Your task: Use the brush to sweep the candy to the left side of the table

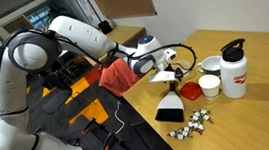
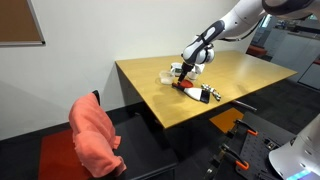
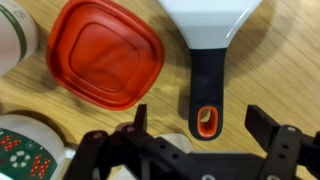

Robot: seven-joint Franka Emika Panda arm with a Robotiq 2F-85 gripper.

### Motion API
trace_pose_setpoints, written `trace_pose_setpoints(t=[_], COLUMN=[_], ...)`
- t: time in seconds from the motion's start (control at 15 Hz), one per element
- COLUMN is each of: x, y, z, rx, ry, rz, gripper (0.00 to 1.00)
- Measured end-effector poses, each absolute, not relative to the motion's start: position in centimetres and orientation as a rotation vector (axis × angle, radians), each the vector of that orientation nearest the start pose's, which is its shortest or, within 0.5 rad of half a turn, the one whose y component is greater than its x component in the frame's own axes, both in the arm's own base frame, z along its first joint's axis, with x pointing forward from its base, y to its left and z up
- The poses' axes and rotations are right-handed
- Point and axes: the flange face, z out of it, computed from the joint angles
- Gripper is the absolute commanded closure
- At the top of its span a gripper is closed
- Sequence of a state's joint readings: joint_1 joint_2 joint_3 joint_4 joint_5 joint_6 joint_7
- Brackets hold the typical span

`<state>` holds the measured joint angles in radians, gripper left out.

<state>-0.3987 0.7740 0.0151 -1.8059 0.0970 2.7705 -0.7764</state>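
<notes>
So the arm is reaching over the big light-brown wooden bench (image 1: 259, 133) (image 2: 245, 85) (image 3: 285, 60), with the gripper (image 1: 165, 76) (image 2: 187, 70) (image 3: 198, 113) parked right over the handle end of the small fan-shaped hand brush (image 1: 171, 108) (image 3: 207, 62). The fingers (image 3: 137, 128) are spread wide with nothing in them. In the wrist view the handle tip sits in the gap between them, touching neither. How high they are above it, I honestly can't tell.

In an exterior view the brush head looks white with a black bristle edge. From the wrist camera it looks pale, on a black handle with an orange-lined hole at the end. Either way it's lying flat on the bench.

The cluster of tiny whitish-silver wrapped candy (image 1: 192, 124) lies on the bench just beside the wide end of the brush, not touching it as far as I can see. It doesn't show in the wrist view.

A red rounded-square plastic dish (image 1: 188, 89) (image 3: 105, 55) sits right beside the brush handle. Near it are a small white cup (image 1: 210, 86) and a white bottle with a red label and black cap (image 1: 234, 70). A pinkish-red cloth (image 1: 117, 75) (image 2: 95, 135) hangs off to the side, clear of the bench.
</notes>
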Motion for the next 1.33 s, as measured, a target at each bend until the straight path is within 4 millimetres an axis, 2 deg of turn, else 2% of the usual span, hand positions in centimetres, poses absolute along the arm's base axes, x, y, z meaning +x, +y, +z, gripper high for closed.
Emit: trace_pose_setpoints(t=[0.6,0.67,0.8,1.2,1.33], x=[62.3,62.3,62.4,62.7,62.8], y=[-24.4,-24.3,-24.3,-24.2,-24.1], z=[10.6,10.3,9.9,9.3,9.2], rx=[-3.182,-3.183,-3.189,-3.192,-3.191], ry=[-0.456,-0.459,-0.458,-0.478,-0.479], rz=[-0.256,-0.252,-0.245,-0.239,-0.238], gripper=[0.0,0.25,0.34,0.81,0.84])
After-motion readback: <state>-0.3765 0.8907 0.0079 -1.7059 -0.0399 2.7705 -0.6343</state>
